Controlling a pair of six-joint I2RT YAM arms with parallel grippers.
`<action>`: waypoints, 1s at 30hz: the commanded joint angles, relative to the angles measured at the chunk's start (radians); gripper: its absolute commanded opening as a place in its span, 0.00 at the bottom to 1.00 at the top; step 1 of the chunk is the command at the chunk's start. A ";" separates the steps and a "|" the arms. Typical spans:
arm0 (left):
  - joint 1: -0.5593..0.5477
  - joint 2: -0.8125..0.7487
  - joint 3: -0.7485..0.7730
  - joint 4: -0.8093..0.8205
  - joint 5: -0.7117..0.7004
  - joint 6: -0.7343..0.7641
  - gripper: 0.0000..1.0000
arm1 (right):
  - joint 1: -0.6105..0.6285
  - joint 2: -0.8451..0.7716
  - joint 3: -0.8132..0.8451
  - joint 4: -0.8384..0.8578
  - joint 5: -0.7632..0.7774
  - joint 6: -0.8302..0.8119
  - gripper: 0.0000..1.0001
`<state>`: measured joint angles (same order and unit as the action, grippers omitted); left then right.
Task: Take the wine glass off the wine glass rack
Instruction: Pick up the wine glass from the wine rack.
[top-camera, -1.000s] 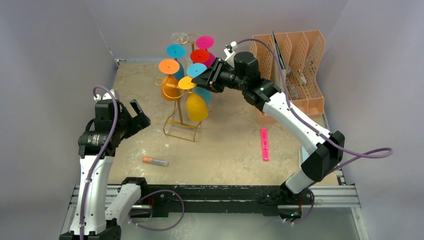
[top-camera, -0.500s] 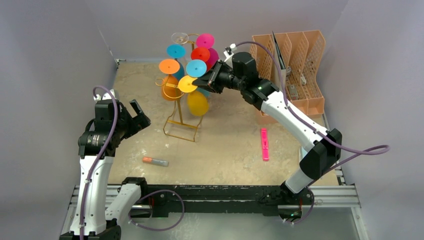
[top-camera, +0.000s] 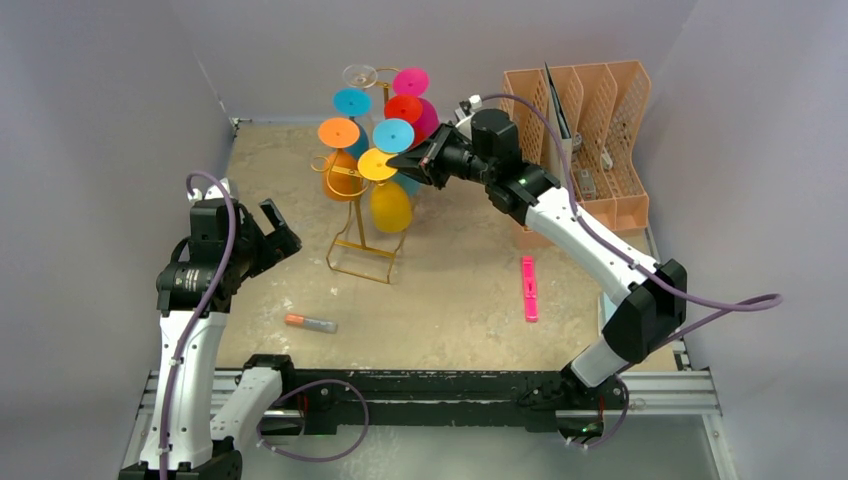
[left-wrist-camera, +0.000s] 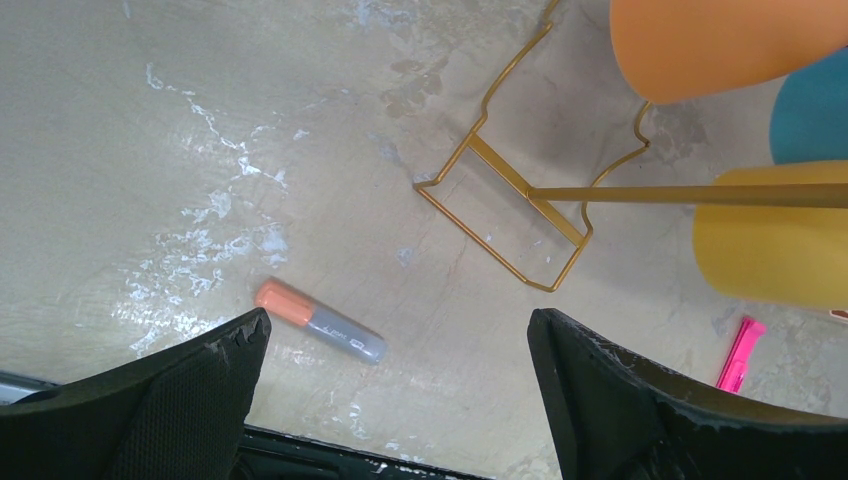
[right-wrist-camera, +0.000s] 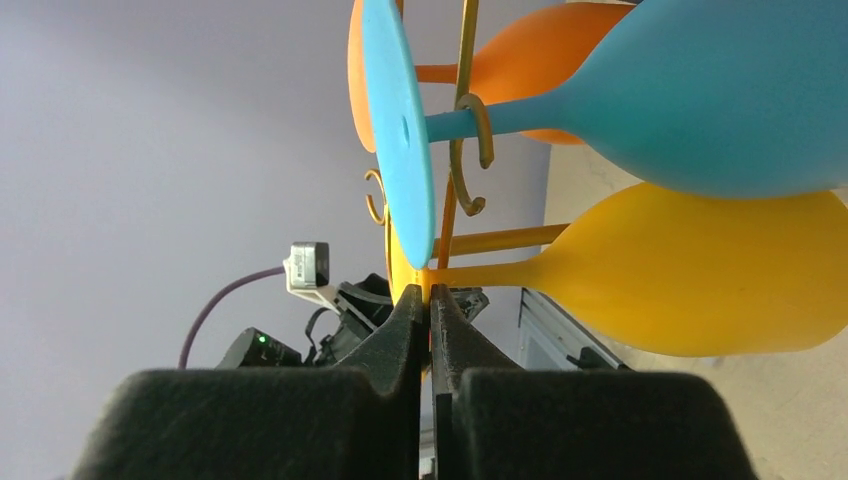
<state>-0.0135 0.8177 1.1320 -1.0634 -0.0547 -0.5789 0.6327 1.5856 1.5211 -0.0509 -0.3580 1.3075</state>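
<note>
At rack (left-wrist-camera: 640, 193), right hand (right-wrist-camera: 430, 300) closed onto yellow wine glass (right-wrist-camera: 690, 275) foot; left hand (top-camera: 277, 228) unchanged, apart.

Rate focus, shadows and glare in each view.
Top external: soft, even light, sharp throughout, hardly any shadow around the rack. Left wrist: table and marker crisp, the near fingers dark and slightly soft. Right wrist: its fingers blurred up close, yellow glass and blue glass clearer against the pale wall; no glare.
</note>
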 joint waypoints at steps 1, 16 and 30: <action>0.000 -0.001 0.001 0.015 0.008 0.014 1.00 | -0.022 -0.049 -0.014 0.093 0.001 0.076 0.01; 0.000 0.003 -0.004 0.020 0.007 0.011 1.00 | -0.061 -0.050 -0.049 0.080 -0.051 0.145 0.05; 0.001 0.005 -0.012 0.024 0.008 0.009 1.00 | -0.071 -0.070 -0.060 0.018 -0.121 0.099 0.09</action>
<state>-0.0135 0.8288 1.1290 -1.0626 -0.0544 -0.5800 0.5686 1.5791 1.4685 -0.0181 -0.4492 1.4368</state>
